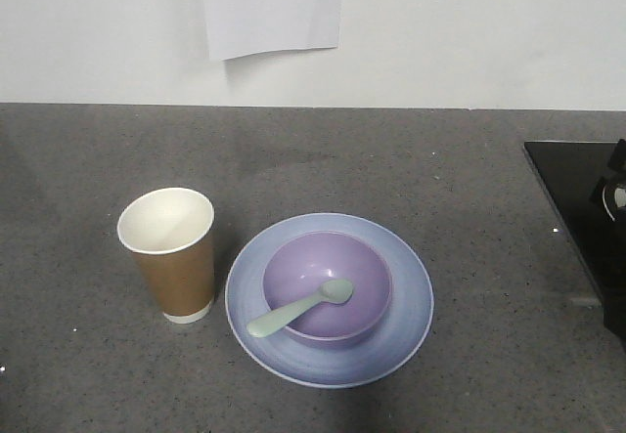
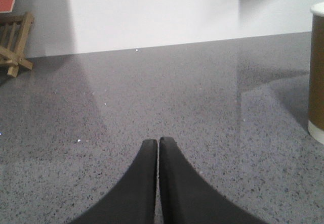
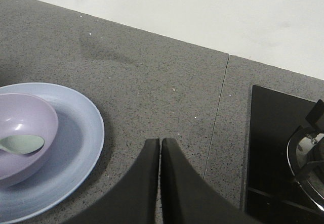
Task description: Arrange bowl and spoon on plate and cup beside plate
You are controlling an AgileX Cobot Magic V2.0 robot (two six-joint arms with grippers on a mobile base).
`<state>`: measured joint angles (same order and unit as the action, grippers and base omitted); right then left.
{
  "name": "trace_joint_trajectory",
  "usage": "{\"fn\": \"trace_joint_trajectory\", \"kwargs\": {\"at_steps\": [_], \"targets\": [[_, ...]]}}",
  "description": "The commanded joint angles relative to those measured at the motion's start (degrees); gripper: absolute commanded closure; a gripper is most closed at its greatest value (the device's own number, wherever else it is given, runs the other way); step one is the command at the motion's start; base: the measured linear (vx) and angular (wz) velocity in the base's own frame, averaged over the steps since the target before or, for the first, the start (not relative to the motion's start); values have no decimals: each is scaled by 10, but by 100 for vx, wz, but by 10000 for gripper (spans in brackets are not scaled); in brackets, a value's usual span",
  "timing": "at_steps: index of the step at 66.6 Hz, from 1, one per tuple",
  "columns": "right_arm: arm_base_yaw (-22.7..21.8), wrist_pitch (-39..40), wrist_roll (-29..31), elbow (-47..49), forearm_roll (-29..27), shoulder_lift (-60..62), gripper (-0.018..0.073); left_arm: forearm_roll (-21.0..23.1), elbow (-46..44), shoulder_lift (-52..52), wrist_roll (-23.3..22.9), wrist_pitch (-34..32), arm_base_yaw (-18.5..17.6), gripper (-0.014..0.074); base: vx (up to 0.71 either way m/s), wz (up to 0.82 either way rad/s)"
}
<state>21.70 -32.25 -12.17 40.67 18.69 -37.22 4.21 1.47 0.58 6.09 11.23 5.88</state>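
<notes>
**Bowl and spoon on plate, cup alongside**

Seen from the front: pale blue plate (image 1: 329,299) flat on the grey speckled worktop (image 1: 293,159), rim slightly raised. Lavender bowl (image 1: 328,286) seated upright in the middle of the plate, a ring of bare blue showing all round it. Mint-green spoon (image 1: 300,308) lying in the bowl, oval head down on the inside bottom, handle slanting up over the near-left rim and jutting out above the plate. Nothing else inside the bowl.

Brown paper cup (image 1: 173,254) standing upright just beside the plate on its left, white rim up, white inside bare of any visible contents, white band at the base. Narrow strip of worktop between cup and plate; not touching.

At the right edge, a black hob (image 1: 577,208) set into the worktop, with part of a gas burner (image 3: 308,158) on it, well apart from the plate. White sheet of paper (image 1: 272,8) hanging on the wall behind.

Left hand (image 2: 158,143): fingertips pressed together, nothing between them, low over bare worktop, cup at the far right edge of its view, a wooden rack (image 2: 12,44) far left.

Right hand (image 3: 160,143): fingertips likewise together and empty, over the worktop between plate and hob.
</notes>
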Motion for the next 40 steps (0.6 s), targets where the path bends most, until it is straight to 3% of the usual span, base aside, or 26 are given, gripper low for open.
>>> {"fn": "trace_joint_trajectory", "kwargs": {"at_steps": [1,40], "targets": [[-5,38,-1,14,12,-3,562,5,-4,9,-2,-57,1,604,0,0],[-5,38,-1,14,12,-3,562,5,-4,9,-2,-54,1,604,0,0]]}}
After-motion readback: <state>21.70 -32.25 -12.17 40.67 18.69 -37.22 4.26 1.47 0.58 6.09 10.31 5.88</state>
